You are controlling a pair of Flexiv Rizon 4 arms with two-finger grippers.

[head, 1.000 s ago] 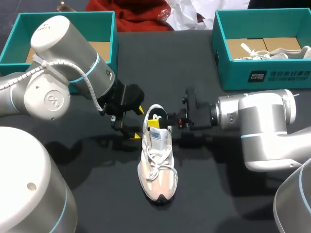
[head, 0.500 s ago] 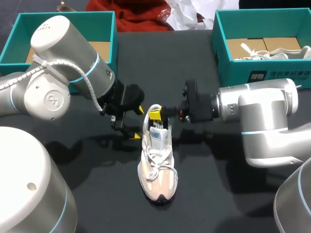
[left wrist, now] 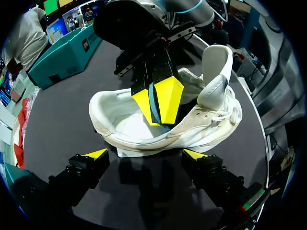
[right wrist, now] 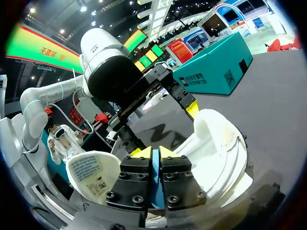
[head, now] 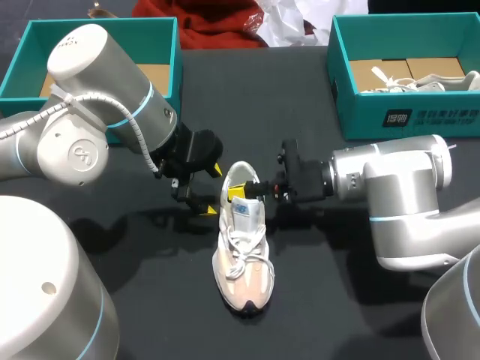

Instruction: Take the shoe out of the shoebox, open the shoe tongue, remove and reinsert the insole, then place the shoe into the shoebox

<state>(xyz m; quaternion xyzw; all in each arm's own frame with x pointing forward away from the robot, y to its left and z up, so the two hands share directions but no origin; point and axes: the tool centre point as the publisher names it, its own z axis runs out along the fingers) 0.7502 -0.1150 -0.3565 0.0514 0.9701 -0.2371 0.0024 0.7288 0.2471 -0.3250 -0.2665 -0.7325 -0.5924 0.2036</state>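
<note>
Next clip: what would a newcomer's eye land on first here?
The white shoe lying mid-table, with the right gripper dipped into its opening, shut on the blue insole. The left gripper sits open beside the heel, and a teal shoebox stands at the far right corner.

Black matte table (head: 150,300)

Silver-grey arms (head: 405,172), blue joint rings (head: 386,211), white cable (head: 137,139); black hand (left wrist: 146,154), yellow fingertips (left wrist: 96,154).
</note>
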